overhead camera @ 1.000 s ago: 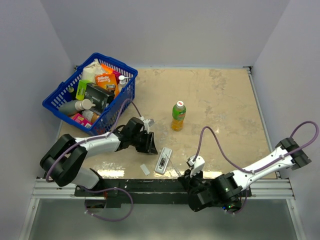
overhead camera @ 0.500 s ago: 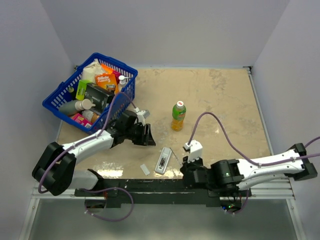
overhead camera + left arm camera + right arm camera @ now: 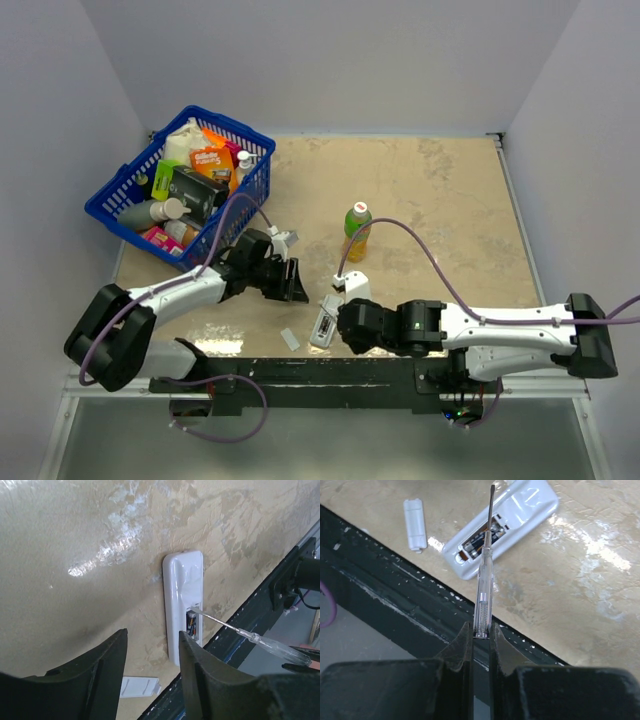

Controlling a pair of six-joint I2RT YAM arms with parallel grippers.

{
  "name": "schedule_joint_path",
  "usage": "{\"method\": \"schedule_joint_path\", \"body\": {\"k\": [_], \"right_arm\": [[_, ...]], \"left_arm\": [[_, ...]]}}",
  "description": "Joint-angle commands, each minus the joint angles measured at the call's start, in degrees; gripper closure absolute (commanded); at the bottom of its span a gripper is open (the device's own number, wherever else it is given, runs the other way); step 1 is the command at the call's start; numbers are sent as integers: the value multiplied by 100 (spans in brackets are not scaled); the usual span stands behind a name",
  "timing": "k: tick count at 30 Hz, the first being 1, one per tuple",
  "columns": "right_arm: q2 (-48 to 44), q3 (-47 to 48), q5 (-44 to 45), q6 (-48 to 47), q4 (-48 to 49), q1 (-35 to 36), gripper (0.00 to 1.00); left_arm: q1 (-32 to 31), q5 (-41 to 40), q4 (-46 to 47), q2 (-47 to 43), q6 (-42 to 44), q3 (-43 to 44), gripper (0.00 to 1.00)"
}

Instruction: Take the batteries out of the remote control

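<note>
The white remote control (image 3: 326, 322) lies near the table's front edge, its open recess facing up. Dark batteries (image 3: 479, 539) sit in that recess and show again as batteries (image 3: 192, 623) in the left wrist view. My right gripper (image 3: 480, 630) is shut on the clear handle of a thin screwdriver (image 3: 485, 575). The metal shaft reaches over the recess of the remote control (image 3: 525, 507). My left gripper (image 3: 152, 647) stands open just left of the remote control (image 3: 182, 587), with nothing between its fingers. From above, the left gripper (image 3: 294, 282) and right gripper (image 3: 346, 328) flank the remote.
The small white battery cover (image 3: 290, 339) lies loose left of the remote. A green bottle (image 3: 357, 232) stands behind it mid-table. A blue basket (image 3: 120, 190) full of packages sits at the back left. The black rail (image 3: 385, 590) runs along the front edge.
My right arm has swung left from the front rail, bringing the screwdriver's tip over the remote's recess. The left gripper's jaws have widened a little beside the remote.
</note>
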Motion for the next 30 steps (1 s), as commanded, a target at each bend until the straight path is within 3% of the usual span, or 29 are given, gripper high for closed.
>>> {"method": "schedule_joint_path", "body": {"k": [1,18,30], "right_arm": [[156,257,-514,-467,251,-68,100],[-90,573,-725,-608,-733,-68,100],[-100,362,-1041,-590,-602,-76,100]], "left_arm": [[21,404,465,135,-37,-169,52],[12,668,904,294,-81,-381,53],[-85,826,1124,399,-248,-434,53]]}}
